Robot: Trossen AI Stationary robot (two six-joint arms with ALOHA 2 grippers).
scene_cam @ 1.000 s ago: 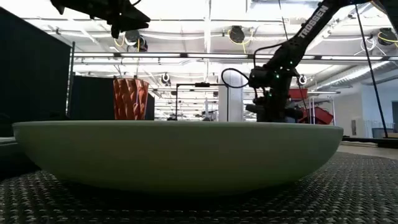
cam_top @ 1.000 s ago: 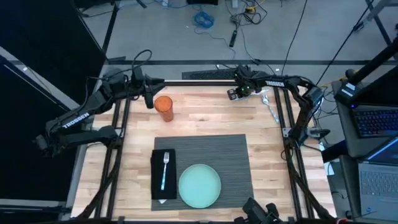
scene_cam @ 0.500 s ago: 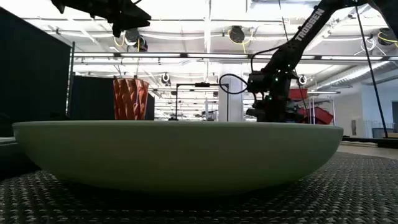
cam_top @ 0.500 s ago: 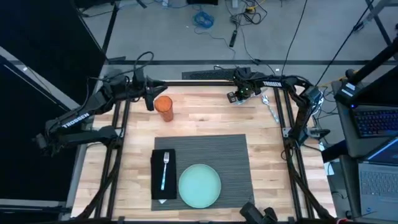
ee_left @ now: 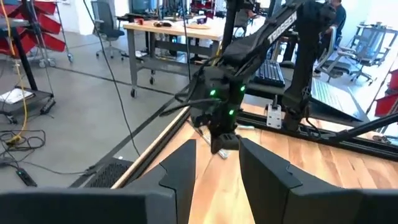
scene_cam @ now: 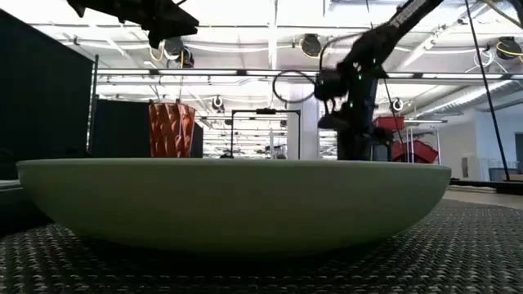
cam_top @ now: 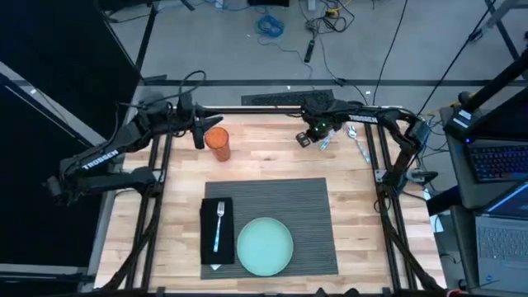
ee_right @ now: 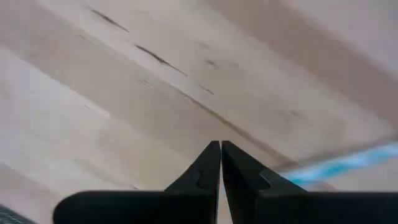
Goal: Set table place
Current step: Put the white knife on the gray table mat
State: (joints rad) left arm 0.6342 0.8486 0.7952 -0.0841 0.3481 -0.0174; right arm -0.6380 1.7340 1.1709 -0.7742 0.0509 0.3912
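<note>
High view first.

**A:** Right claw [cam_top: 307, 138] is low over bare bench [cam_top: 272, 157], at the end away from the place. In its wrist view the fingers are pressed together and I see nothing between them.

**B:** Anything within its reach?

**A:** A teal streak [ee_right: 348, 165] lies on the wood just beside the claw. It's probably a utensil handle, but it's too blurred to name. A silvery utensil [cam_top: 360, 150] lies farther out on the claw's outer side, near the frame.

**B:** And the place itself?

**A:** The placemat [cam_top: 305, 206] is well apart from the right claw, toward the near edge of the bench. It's dark grey, ribbed and rectangular. A pale teal round plate [cam_top: 265, 246], smooth and shallow, sits on it. A black folded napkin [cam_top: 208, 239] lies along the mat's left side, with a fork [cam_top: 219, 224] on top.

**B:** So the mat's right side is open?

**A:** Yes, it's bare. My guess is that's where the remaining cutlery should go, which would explain the right claw working near those utensils.

**B:** Left arm?

**A:** It's waiting. The left claw [cam_top: 198, 136] hangs with fingers apart, and an orange faceted cup [cam_top: 218, 143] stands upright just beside it. They're close, but I can't tell if they touch.

**B:** Surface?

**A:** Light butcher-block planks with dark grain flecks under the right claw. I'd expect flat cutlery to be hard to pinch off it.
</note>
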